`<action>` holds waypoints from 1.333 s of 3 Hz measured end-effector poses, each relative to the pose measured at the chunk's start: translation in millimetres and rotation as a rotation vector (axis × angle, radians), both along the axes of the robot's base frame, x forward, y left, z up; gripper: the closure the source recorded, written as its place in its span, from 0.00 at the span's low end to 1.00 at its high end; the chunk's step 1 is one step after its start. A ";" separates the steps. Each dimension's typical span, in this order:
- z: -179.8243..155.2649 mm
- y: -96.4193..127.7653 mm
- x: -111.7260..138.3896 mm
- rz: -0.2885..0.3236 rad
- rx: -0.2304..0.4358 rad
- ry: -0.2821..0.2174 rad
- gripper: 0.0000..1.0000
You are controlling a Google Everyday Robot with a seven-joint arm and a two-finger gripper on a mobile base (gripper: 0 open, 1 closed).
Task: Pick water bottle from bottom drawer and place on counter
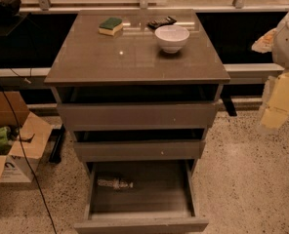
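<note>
The water bottle lies on its side in the back left of the bottom drawer, which is pulled fully out. It is a small clear crinkled bottle with a pale band. The counter is the glossy brown-grey top of the cabinet. My arm comes in at the right edge, and the gripper hangs there as a pale yellowish shape, to the right of the cabinet higher than the counter top, well away from the bottle.
On the counter stand a white bowl, a green and yellow sponge and a small dark flat object. The two upper drawers are partly pulled out. An open cardboard box and a black cable lie on the speckled floor at left.
</note>
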State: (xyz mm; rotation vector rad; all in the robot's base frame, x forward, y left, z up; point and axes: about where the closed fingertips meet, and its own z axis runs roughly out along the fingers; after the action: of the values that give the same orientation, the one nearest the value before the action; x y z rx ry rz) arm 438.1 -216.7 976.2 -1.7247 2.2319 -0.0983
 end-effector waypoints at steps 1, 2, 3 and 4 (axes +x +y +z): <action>0.0 0.0 0.0 0.000 0.000 0.000 0.00; -1.7 0.1 2.2 -0.024 0.022 0.000 0.00; -17.6 23.4 10.1 -0.006 0.074 0.016 0.00; -40.1 53.5 18.4 0.030 0.127 0.027 0.00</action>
State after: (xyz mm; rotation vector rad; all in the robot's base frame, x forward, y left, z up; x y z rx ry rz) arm 456.5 -163.1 936.1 -1.7006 2.1791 0.0727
